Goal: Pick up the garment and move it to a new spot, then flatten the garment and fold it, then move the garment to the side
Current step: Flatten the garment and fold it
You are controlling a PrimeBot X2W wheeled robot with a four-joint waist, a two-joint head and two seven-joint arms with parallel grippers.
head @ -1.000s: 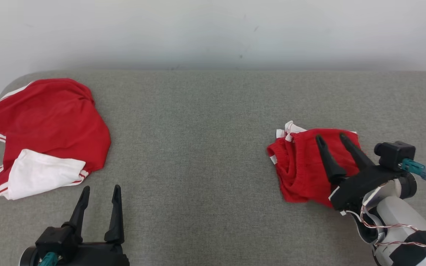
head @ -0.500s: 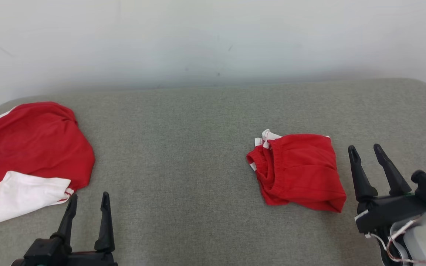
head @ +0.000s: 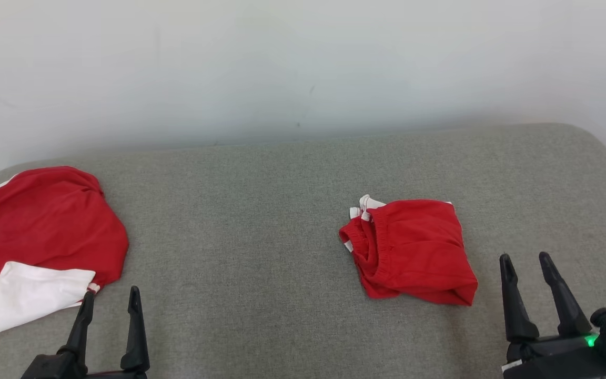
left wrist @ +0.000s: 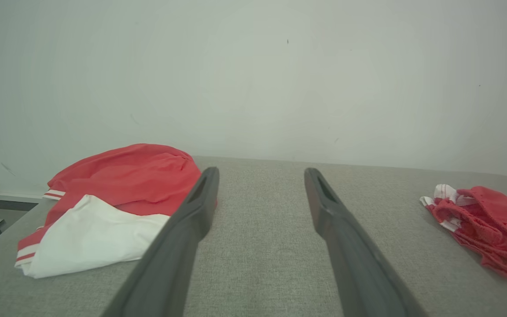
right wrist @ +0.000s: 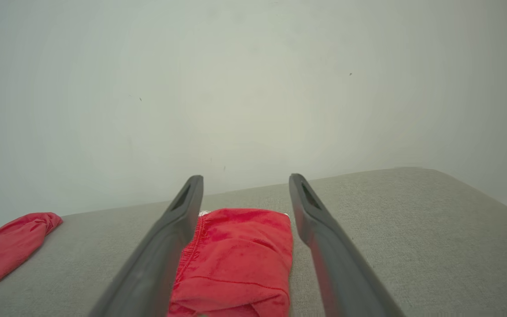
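1. Now, the head view: my left claw point(head: 111, 292) and right claw point(head: 524, 257) sit low at the near edge, fingers spread wide with nothing between them. The folded red shorts point(head: 413, 250), which I take to be my garment, lie as a compact bundle right of centre on the grey padded surface point(head: 250, 210). They are just ahead and to the left of my right claw, not touching it. I judge the folding done and the set-aside step at or near its end. A red and white top point(head: 45, 231) lies loose at the far left.
2. Left wrist view: my left claw point(left wrist: 260, 171) frames bare grey fabric. The top point(left wrist: 134, 176) is just to its left, and the shorts point(left wrist: 491, 220) are well off to the right. If the top is next, it calls for a short reach left and a pinch at an edge, not the bulk.
3. Right wrist view: the shorts point(right wrist: 240, 251) lie beyond my right claw point(right wrist: 246, 177), seen through its open gap, waistband to the left. The near fold is blurred, so I cannot tell how tidy it is.
4. Surface and room: flat woven grey padding with rounded corners, and a plain pale wall point(head: 303, 63) close behind.
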